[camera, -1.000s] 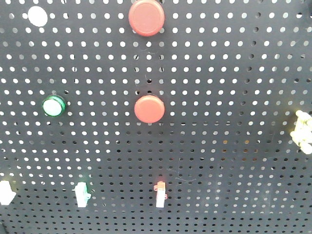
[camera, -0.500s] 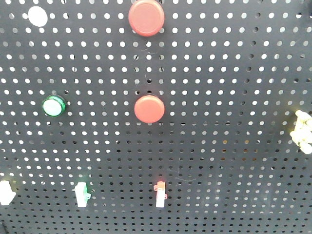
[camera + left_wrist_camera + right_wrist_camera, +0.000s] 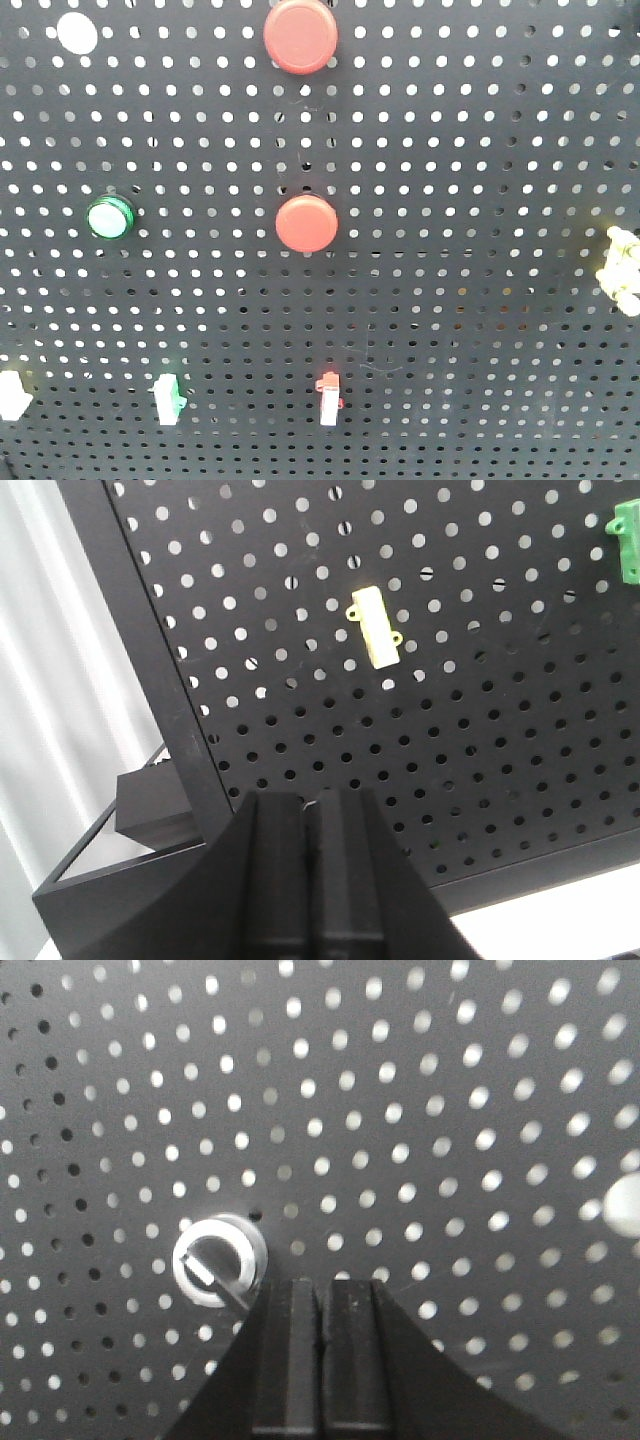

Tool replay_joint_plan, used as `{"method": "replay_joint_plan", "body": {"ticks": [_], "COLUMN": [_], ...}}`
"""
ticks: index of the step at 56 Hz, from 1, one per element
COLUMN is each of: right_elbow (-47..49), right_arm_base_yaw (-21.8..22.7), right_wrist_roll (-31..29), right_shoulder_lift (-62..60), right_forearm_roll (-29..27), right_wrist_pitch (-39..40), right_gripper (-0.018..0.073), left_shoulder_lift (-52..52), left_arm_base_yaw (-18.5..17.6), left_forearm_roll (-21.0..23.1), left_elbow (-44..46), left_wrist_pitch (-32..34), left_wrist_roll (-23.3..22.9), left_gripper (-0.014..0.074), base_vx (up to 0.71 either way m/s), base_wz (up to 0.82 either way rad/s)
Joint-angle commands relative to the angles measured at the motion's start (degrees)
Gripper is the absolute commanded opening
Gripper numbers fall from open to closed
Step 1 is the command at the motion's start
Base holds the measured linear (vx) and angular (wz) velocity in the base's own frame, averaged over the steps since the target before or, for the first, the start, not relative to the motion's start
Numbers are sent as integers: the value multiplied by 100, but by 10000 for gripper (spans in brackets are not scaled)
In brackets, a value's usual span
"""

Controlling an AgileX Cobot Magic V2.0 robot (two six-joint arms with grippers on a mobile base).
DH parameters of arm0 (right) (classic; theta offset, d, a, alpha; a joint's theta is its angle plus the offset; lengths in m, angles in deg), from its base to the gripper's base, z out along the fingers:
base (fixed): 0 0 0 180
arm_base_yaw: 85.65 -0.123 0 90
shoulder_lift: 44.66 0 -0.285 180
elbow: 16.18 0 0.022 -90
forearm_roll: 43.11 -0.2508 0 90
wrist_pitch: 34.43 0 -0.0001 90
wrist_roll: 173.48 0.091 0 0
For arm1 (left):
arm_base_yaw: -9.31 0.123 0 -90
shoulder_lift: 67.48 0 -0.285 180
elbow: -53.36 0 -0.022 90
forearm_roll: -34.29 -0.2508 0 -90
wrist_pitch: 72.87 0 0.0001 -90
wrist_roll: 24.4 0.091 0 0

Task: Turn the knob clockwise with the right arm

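front view: no change since 1 s ago | right claw [image 3: 320, 1295] fingers together, empty | knob [image 3: 218, 1262] just left of its tips, ungripped | left claw [image 3: 308, 805] fingers together, empty | rotation likely not begun

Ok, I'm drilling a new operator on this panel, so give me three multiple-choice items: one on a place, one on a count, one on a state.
1. In the right wrist view, the knob lies:
A) left of the right gripper
B) right of it
C) between its fingers

2. Round red buttons in the front view:
A) one
B) two
C) four

3. The right gripper is:
A) wide open
B) shut on nothing
C) shut on the knob

1 A: the knob shows beside the left-hand finger.
2 B: the upper red button plus one mid-board.
3 B: the fingers meet with nothing between.
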Motion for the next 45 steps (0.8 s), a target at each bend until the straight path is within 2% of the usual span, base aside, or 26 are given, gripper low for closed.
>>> {"method": "replay_joint_plan", "body": {"ticks": [1, 4, 9, 13, 19, 27, 35, 45], "right_elbow": [204, 256, 426, 613, 935, 1242, 1384, 1402], "right_arm_base_yaw": [15, 15, 15, 15, 15, 15, 15, 15], "right_wrist_roll": [-163, -314, -890, -1741, -3424, -4965, -5694, -6346], "right_shoulder_lift": [124, 204, 416, 657, 978, 1131, 1080, 997], "right_forearm_roll": [-109, -205, -661, -1335, -2360, -3152, -3180, -2897], "right_wrist_pitch": [50, -198, -626, -1005, -1549, -1782, -1708, -1596], "right_gripper": [-4, -4, -4, -4, -4, 2, 46, 181], "left_shoulder_lift": [-91, -91, -91, -91, -91, -91, -91, -91], "left_arm_base_yaw": [-45, -45, -45, -45, -45, -45, -45, -45], "left_forearm_roll": [30, 30, 30, 30, 30, 30, 30, 30], "left_elbow": [-187, -187, -187, -187, -187, -187, -187, -187], "left_wrist_pitch": [433, 433, 433, 433, 433, 433, 433, 433], "left_wrist_roll": [-22, -22, -22, -22, -22, -22, -22, -22], "left_gripper": [-6, -6, -6, -6, -6, -6, -6, -6], "base_vx": [0, 0, 0, 0, 0, 0, 0, 0], "base_wz": [0, 0, 0, 0, 0, 0, 0, 0]}}
